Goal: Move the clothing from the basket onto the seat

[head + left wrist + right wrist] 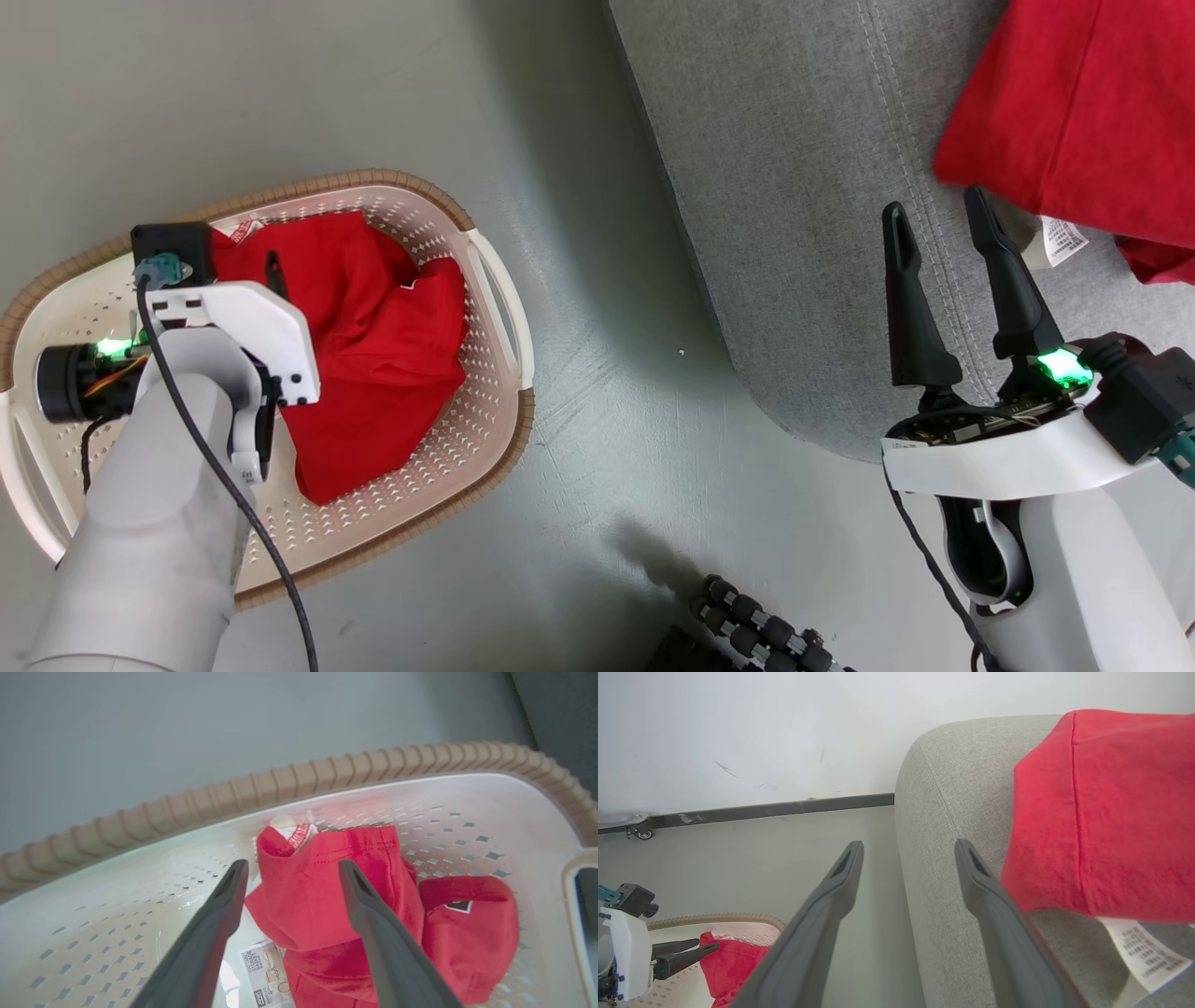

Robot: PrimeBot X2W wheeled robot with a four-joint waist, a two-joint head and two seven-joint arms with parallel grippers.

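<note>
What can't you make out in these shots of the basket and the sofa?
1. Head view: the red garment on the sofa is cut off by the top and right edges; its type is unclear.
2. Left wrist view: the label sticker in the basket is partly under the clothing, its print too small to read.
3. Right wrist view: the care tag has print too small to read.

Red clothing (373, 364); cream basket (485, 373), brown rim; grey seat (794, 187).
</note>
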